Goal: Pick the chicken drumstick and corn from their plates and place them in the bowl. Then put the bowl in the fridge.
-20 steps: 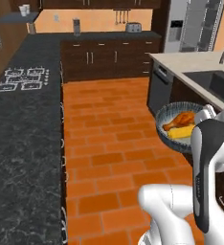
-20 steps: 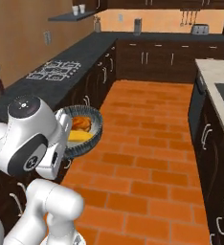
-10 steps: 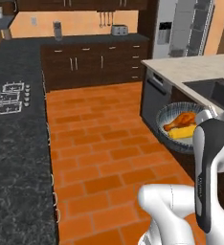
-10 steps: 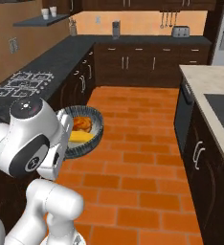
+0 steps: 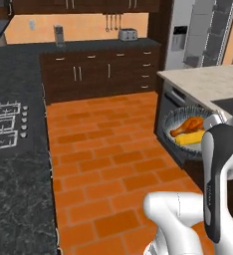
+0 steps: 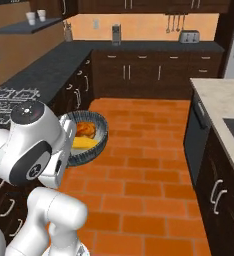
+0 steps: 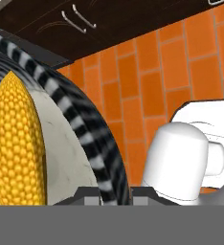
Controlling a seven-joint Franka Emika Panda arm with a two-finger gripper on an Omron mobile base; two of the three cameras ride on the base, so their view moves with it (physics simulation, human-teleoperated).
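Left base view: bowl (image 5: 184,130) held up at right centre, above the brick floor (image 5: 108,174).
Contents: chicken drumstick (image 5: 188,125) and corn (image 5: 192,138) lie side by side inside.
Gripper (image 7: 115,194): clamped on the bowl's rim, bottom of hand view.
Fridge (image 5: 198,32): upper right, standing open.

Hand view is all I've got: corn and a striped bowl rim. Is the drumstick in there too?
Observer: Yes, the chicken drumstick lies in the bowl beside the corn.
Operator: Is the bowl resting on anything?
Observer: No, it hangs in the air over the brick floor, at the arm's end.
Operator: Fridge in sight?
Observer: Yes, the fridge stands ahead at upper right of the left base view, open.
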